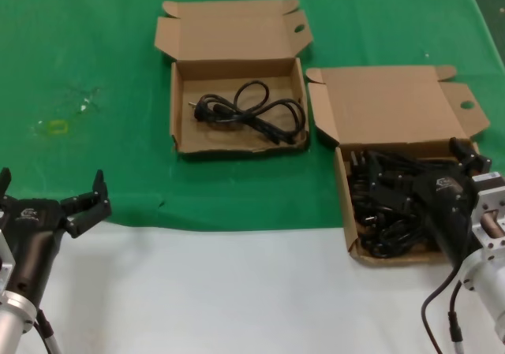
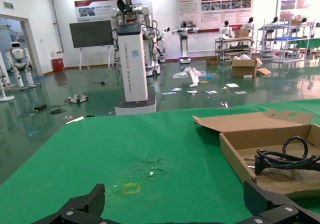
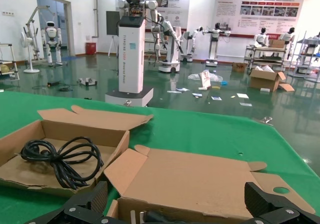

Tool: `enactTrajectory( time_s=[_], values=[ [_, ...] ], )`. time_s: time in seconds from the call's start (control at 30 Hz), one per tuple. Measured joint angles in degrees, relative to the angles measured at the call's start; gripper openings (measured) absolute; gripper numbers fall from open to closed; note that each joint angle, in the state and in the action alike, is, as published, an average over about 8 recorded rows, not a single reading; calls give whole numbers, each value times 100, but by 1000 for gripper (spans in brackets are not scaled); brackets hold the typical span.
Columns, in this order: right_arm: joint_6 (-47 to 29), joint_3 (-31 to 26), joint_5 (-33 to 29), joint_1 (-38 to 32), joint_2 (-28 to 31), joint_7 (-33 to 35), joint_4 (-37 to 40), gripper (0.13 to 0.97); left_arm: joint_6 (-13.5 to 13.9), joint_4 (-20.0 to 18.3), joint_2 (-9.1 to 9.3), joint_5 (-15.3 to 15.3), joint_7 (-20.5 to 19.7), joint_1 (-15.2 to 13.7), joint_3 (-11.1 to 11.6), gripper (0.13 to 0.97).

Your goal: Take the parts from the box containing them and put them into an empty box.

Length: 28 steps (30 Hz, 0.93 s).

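Note:
The box with the parts [image 1: 345, 196] stands open at the right and holds a pile of black power cords [image 1: 387, 204]. Its lid [image 3: 200, 179] shows low in the right wrist view. My right gripper [image 1: 422, 173] is open low over that pile, jaws spread wide [image 3: 172, 204]; plug prongs [image 3: 132, 218] show just under it. The other box [image 1: 181, 109] stands open at the middle back with one coiled cord [image 1: 252, 111] in it. That box [image 3: 30, 149] and cord [image 3: 60, 156] also show in the right wrist view. My left gripper [image 1: 51, 190] is open and empty at the front left [image 2: 172, 204].
A green mat [image 1: 95, 54] covers the table's back part; a white strip [image 1: 221, 291] runs along the front. A small yellow mark [image 1: 55, 127] lies on the mat at the left. The middle box [image 2: 240, 144] lies to one side of the left gripper.

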<state>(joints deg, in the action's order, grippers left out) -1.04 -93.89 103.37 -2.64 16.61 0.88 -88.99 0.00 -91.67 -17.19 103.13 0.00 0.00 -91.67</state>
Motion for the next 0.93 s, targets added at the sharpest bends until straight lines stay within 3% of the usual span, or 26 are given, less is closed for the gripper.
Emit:
enactTrajectory(
  time_s=[0.93],
  values=[
    [0,0,0,0,0,0,0,966,0,0,0,0,0,0,0,966]
  ],
)
